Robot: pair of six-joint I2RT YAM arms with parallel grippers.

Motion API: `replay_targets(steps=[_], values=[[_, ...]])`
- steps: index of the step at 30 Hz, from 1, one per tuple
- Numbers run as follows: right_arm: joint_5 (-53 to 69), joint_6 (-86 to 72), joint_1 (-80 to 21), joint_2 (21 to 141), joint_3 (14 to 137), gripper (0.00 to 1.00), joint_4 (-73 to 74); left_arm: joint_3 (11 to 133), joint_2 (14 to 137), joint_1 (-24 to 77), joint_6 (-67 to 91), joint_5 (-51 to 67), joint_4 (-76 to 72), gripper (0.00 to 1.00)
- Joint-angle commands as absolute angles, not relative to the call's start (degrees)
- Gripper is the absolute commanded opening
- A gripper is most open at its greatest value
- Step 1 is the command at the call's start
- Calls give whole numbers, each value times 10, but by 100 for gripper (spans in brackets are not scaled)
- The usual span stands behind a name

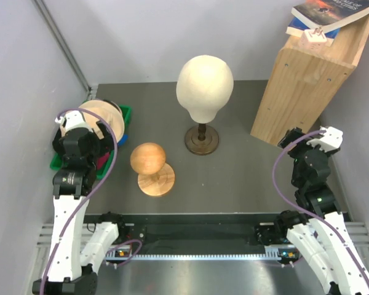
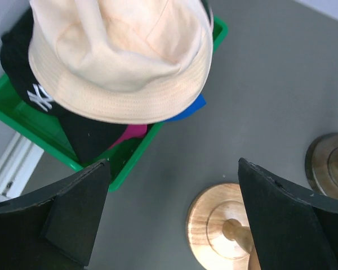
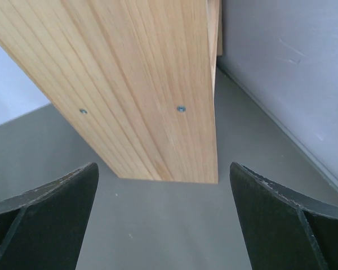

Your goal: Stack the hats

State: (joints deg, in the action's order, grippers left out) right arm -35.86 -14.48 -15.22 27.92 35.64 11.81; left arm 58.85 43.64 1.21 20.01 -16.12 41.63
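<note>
The hats lie piled in a green bin (image 2: 125,166) at the table's left. A cream bucket hat (image 2: 121,56) sits on top. Under it show a black cap with a white logo (image 2: 38,97), a blue edge (image 2: 190,111) and a strip of magenta (image 2: 133,134). From above, the cream hat (image 1: 104,117) covers most of the bin (image 1: 126,114). My left gripper (image 1: 103,147) hovers just right of the bin, open, with nothing between its fingers (image 2: 73,214). My right gripper (image 1: 293,150) is open and empty at the far right, facing the wooden box (image 3: 141,84).
A small round wooden head form (image 1: 149,158) on a disc base (image 2: 219,219) stands near the left gripper. A tall cream head form (image 1: 204,83) on a dark stand (image 2: 329,166) is behind it. The wooden box (image 1: 307,74) carries books (image 1: 329,13).
</note>
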Motion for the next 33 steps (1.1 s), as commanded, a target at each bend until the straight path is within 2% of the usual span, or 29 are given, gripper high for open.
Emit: replay_targets(steps=[1, 2, 5, 8, 15, 21, 29, 33], values=[[-388, -158, -156, 282, 400, 100, 127, 621, 405, 11, 141, -128, 383, 99], [-390, -159, -156, 284, 409, 100, 134, 618, 398, 11, 119, -96, 372, 99], [-392, -154, -156, 285, 418, 99, 136, 611, 395, 11, 114, -112, 338, 99], [-389, -154, -156, 292, 434, 100, 144, 654, 452, 11, 106, -136, 342, 99], [-345, -180, -156, 308, 473, 100, 189, 815, 674, 10, 109, -288, 382, 99], [-287, -222, -156, 294, 473, 100, 223, 880, 765, 4, 114, -365, 401, 99], [-251, -234, -156, 305, 466, 100, 234, 838, 748, -132, 172, -313, 396, 99], [-232, -240, -156, 309, 454, 100, 222, 807, 745, -149, 188, -261, 384, 99]])
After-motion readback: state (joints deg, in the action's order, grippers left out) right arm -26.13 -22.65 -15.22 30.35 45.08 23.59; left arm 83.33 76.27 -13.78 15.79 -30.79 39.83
